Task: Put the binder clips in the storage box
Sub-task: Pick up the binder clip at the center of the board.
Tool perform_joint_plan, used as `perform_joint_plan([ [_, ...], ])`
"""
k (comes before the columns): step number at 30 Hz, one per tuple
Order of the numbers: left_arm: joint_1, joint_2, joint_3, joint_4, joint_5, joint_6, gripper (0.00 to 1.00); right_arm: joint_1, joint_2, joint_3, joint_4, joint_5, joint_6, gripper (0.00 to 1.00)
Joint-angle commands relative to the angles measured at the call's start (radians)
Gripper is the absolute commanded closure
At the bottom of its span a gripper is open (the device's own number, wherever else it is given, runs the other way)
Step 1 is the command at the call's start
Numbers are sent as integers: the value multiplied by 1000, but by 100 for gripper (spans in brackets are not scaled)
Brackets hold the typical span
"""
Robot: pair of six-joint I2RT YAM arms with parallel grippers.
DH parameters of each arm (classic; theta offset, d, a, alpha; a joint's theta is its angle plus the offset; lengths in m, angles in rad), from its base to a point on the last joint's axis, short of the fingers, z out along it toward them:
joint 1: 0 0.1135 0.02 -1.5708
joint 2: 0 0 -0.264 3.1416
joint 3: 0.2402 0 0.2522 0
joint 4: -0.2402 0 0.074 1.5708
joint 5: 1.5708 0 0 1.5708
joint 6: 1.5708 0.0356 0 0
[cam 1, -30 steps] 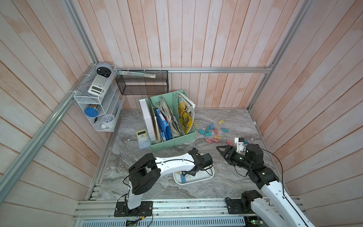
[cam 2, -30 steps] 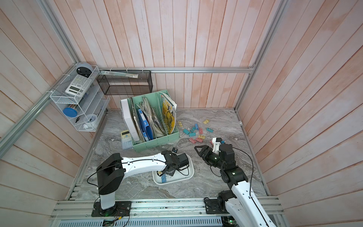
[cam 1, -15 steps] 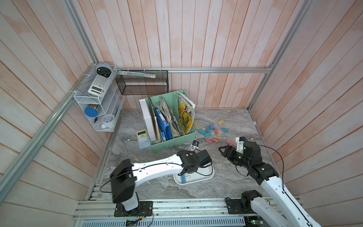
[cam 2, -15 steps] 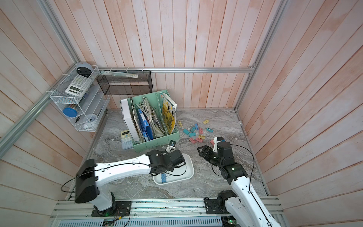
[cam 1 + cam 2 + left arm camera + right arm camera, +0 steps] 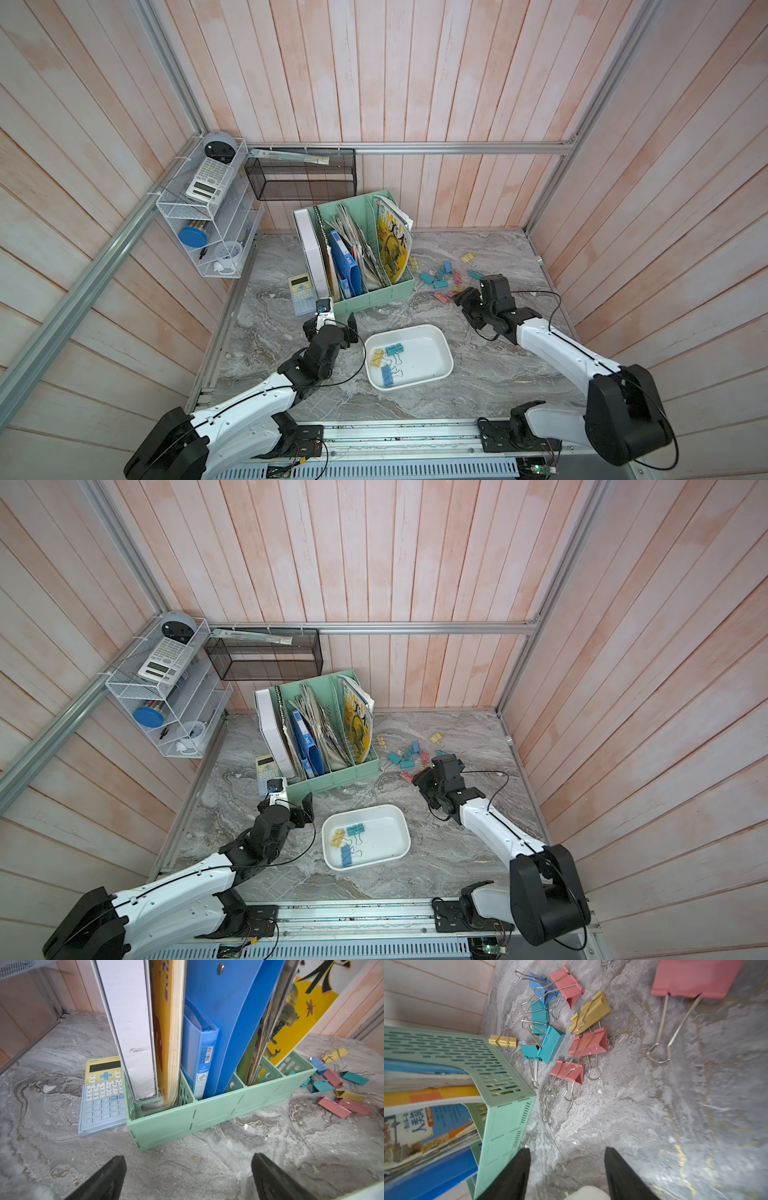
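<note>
Some binder clips (image 5: 588,1044) boxed; left gripper (image 5: 187,1165) wide, right gripper (image 5: 566,1153) parted, both empty.

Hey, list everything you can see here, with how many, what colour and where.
box: one, white, table front centre, between the arms.
boxed clips: at least three; yellow, teal, blue; box's left end.
loose clips: about a dozen; pink, yellow, blue, teal; table, right of organizer.
organizer: one, mint green, table back.
papers: several, mixed colours, upright in organizer.
desk calculator: one, yellow and blue, flat left of organizer.
basket: one, black mesh, back wall.
shelf: one, white wire, left wall.
shelf calculator: one, white, top of shelf.
left tool: one, black, open, empty, before organizer.
right tool: one, black, open, empty, by loose clips.
</note>
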Motion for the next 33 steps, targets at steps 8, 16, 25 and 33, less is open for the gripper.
perform_joint_plan([
  [8, 6, 75, 12, 220, 130, 55, 0, 58, 377, 128, 385, -11, 348, 39],
  [16, 6, 91, 15, 239, 149, 52, 0, 64, 403, 135, 343, 42, 338, 57],
  [25, 5, 93, 24, 218, 164, 53, 0, 62, 352, 39, 407, 66, 307, 100],
  [33, 6, 91, 25, 215, 167, 52, 0, 63, 131, 0, 282, 63, 78, 100],
])
